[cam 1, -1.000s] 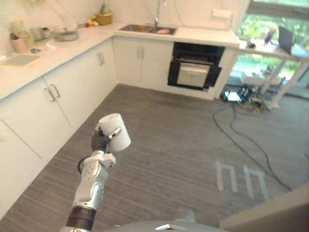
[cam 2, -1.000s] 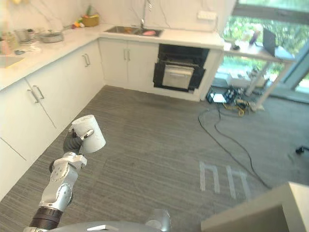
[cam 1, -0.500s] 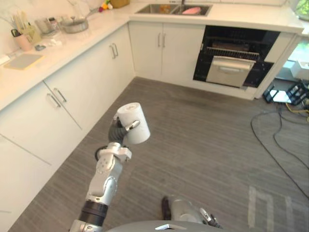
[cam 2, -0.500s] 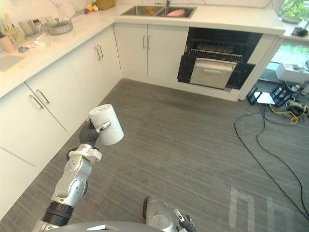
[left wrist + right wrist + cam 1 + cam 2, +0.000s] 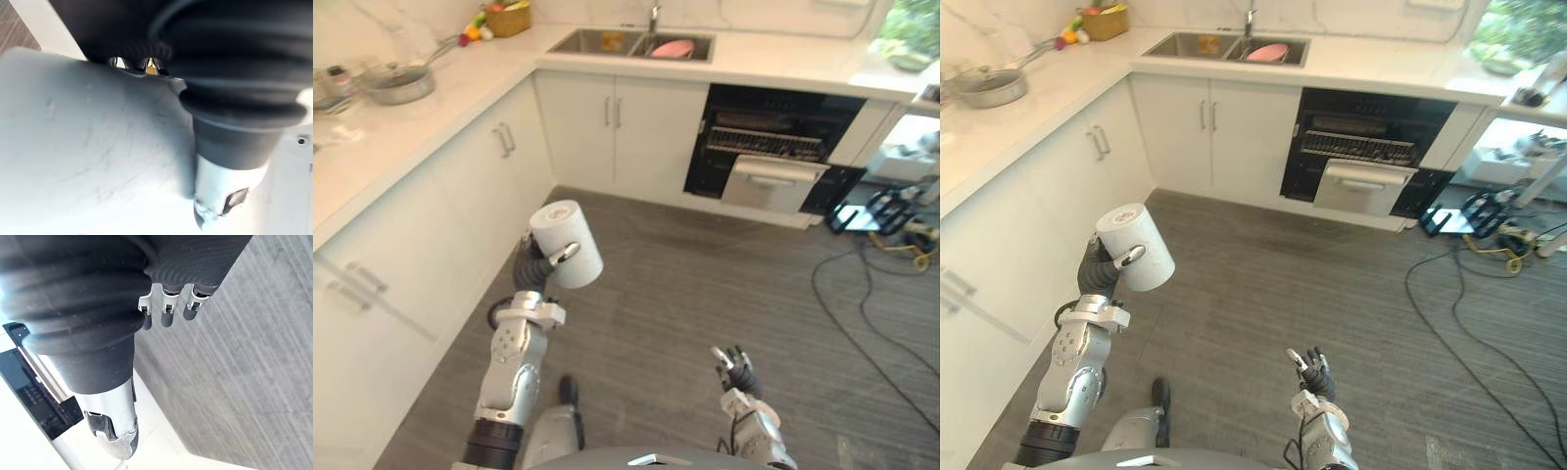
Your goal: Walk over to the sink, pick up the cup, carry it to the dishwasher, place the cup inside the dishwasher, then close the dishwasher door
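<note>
A white cup (image 5: 566, 243) is held up over the grey floor, tipped on its side, with my left hand (image 5: 530, 270) shut on it. In the left wrist view the cup (image 5: 88, 147) lies right against the palm, and the thumb (image 5: 220, 188) wraps its side. The dishwasher (image 5: 781, 142) stands ahead at the right under the counter, a dark cavity with racks and its white door (image 5: 771, 184) hanging partly open. The sink (image 5: 607, 41) is in the far counter, with a pink item (image 5: 674, 48) in it. My right hand (image 5: 736, 370) hangs low over the floor, open and holding nothing.
White cabinets (image 5: 431, 225) run along the left and the back. A pan (image 5: 393, 83) and a basket of fruit (image 5: 505, 17) sit on the counter. Black cables (image 5: 862, 294) trail over the floor at the right. Grey floor (image 5: 685, 284) stretches towards the dishwasher.
The camera has moved closer to the cabinets and the dishwasher. My right hand has come into view at the bottom. The cup stays held in my left hand.
</note>
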Robot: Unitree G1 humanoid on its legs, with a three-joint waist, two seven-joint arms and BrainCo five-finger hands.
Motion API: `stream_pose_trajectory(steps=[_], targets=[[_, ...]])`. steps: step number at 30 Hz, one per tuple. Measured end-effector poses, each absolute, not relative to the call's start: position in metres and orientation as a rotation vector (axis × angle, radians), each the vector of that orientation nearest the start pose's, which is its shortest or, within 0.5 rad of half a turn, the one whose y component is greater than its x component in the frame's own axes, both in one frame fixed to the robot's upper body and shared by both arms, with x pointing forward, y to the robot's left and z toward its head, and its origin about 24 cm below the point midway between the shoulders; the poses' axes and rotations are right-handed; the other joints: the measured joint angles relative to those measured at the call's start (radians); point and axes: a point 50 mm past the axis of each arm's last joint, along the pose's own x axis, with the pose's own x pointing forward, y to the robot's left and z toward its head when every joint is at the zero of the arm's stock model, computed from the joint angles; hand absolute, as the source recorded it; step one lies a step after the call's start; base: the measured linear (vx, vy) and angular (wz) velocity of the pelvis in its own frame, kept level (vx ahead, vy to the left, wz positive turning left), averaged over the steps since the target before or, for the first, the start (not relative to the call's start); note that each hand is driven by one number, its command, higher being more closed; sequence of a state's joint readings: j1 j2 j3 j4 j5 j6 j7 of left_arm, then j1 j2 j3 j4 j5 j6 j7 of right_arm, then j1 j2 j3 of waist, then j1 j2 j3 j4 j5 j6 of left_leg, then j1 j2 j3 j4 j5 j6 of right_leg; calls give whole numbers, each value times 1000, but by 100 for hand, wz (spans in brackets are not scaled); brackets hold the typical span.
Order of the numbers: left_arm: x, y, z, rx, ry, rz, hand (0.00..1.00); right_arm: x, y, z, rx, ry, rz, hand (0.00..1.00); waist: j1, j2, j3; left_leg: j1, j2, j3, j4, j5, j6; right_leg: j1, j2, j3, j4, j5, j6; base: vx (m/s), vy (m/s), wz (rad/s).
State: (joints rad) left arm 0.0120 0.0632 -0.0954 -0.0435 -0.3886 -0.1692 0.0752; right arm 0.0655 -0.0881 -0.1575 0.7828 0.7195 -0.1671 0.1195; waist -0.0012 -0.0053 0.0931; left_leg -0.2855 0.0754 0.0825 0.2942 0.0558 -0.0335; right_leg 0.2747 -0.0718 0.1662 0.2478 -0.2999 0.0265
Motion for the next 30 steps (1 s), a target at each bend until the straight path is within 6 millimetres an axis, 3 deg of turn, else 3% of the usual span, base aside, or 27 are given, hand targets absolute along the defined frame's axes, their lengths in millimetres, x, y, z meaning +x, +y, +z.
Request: stream_pose_trajectory(steps=[1,2,4,5,6,7,8,9,10,11,12,13,14,16,17,18,20,22,24,25,26,27,28,30], targets=[[252,153,63,-326,-172,26,100,160,-215,-117,642,558,-428,0,-16,-33,-4,23,-34,33,61,-64,37,-12,-49,5,94,31,7,645,346,-39],[253,153,63,-322,-169,27,100,154,-217,-120,646,585,-445,0,-19,-44,-8,58,-53,63,69,-97,52,-26,-73,2,167,64,17,762,389,-34],[254,152,64,-323,-174,26,100,145,-218,-124,652,612,-469,0,-22,-47,-10,130,-87,95,48,-132,84,-84,-112,-43,344,162,45,535,264,-36],[255,151,66,-304,-187,22,100,139,-214,-128,661,640,-470,0,-30,-42,-3,223,-113,120,-12,-155,100,-174,-167,-96,567,277,67,442,222,-36],[256,151,67,-293,-192,20,100,137,-211,-129,659,653,-465,0,-33,-42,6,265,-124,125,-38,-159,105,-212,-189,-131,662,265,48,479,242,-45],[256,150,67,-270,-191,28,100,135,-206,-131,639,671,-443,0,-39,-28,18,352,-130,138,-94,-168,106,-277,-218,-214,800,213,-17,377,179,-39],[255,150,66,-255,-187,35,100,132,-202,-132,624,686,-429,0,-45,-12,27,412,-124,145,-132,-176,106,-317,-216,-267,840,174,-39,391,162,-51],[254,150,66,-238,-191,41,100,129,-197,-133,617,696,-412,0,-52,2,29,463,-112,163,-176,-191,105,-383,-188,-319,824,108,-42,287,95,-44],[254,151,67,-236,-200,43,100,131,-200,-131,607,681,-406,0,-58,5,30,473,-105,171,-182,-204,105,-424,-165,-335,784,80,-38,239,38,-47],[254,153,69,-230,-218,40,100,134,-199,-126,608,647,-397,0,-72,17,35,479,-79,189,-182,-234,97,-499,-100,-387,582,57,-27,219,4,-39],[254,153,69,-230,-227,37,100,134,-199,-124,609,639,-393,0,-78,26,37,485,-62,196,-181,-249,86,-535,-62,-415,414,79,-17,231,-20,-31],[254,153,70,-230,-230,35,100,132,-198,-124,610,642,-390,0,-83,22,40,492,-53,198,-183,-258,77,-547,-39,-426,294,118,-10,369,-71,-12],[253,151,69,-230,-232,29,100,125,-195,-125,611,648,-390,0,-88,1,41,525,-47,201,-206,-267,51,-557,-5,-428,20,237,21,369,-96,3],[250,151,65,-229,-217,32,100,113,-193,-127,602,671,-393,0,-95,-25,40,576,-55,201,-209,-299,18,-556,-7,-428,-57,320,22,400,-130,9],[244,150,60,-238,-202,36,100,103,-192,-129,599,689,-401,0,-98,-45,22,614,-68,194,-211,-329,-5,-539,-21,-424,-58,358,-23,688,-220,4],[242,148,56,-248,-191,36,100,102,-193,-127,584,686,-394,0,-93,-34,15,642,-54,195,-209,-362,-29,-542,-16,-442,-29,466,-102,699,-217,0],[241,136,55,-284,-186,18,100,110,-200,-121,553,646,-374,0,-91,35,12,633,-5,199,-201,-363,-39,-559,26,-463,4,401,-106,519,-181,0],[240,129,55,-284,-182,2,100,125,-198,-114,546,606,-334,0,-88,27,13,634,5,200,-157,-287,-38,-542,30,-463,35,345,-102,499,-241,-4],[239,128,54,-285,-178,0,100,132,-196,-109,549,575,-310,0,-81,27,16,630,20,205,-63,-264,-50,-503,46,-455,29,311,-104,312,-144,-26],[236,127,54,-298,-179,8,100,139,-193,-106,552,557,-287,0,-64,32,19,561,65,203,180,-221,-99,-432,60,-450,-3,283,-103,342,-95,-43],[234,128,57,-303,-189,11,100,140,-192,-103,548,547,-268,0,-56,37,18,493,100,182,357,-157,-145,-394,71,-445,-29,278,-104,344,-54,-37],[232,127,58,-312,-197,16,100,141,-191,-102,541,544,-258,0,-54,39,18,437,127,160,470,-133,-174,-373,81,-440,-47,276,-104,331,10,-14],[229,126,60,-329,-205,23,100,144,-192,-98,519,530,-240,0,-53,64,12,315,188,152,673,-172,-176,-319,103,-433,-86,270,-107,321,27,-7],[228,129,57,-322,-195,29,100,143,-195,-99,504,539,-238,0,-51,69,12,255,219,193,688,-242,-115,-257,105,-427,-126,265,-103,271,30,-11]])
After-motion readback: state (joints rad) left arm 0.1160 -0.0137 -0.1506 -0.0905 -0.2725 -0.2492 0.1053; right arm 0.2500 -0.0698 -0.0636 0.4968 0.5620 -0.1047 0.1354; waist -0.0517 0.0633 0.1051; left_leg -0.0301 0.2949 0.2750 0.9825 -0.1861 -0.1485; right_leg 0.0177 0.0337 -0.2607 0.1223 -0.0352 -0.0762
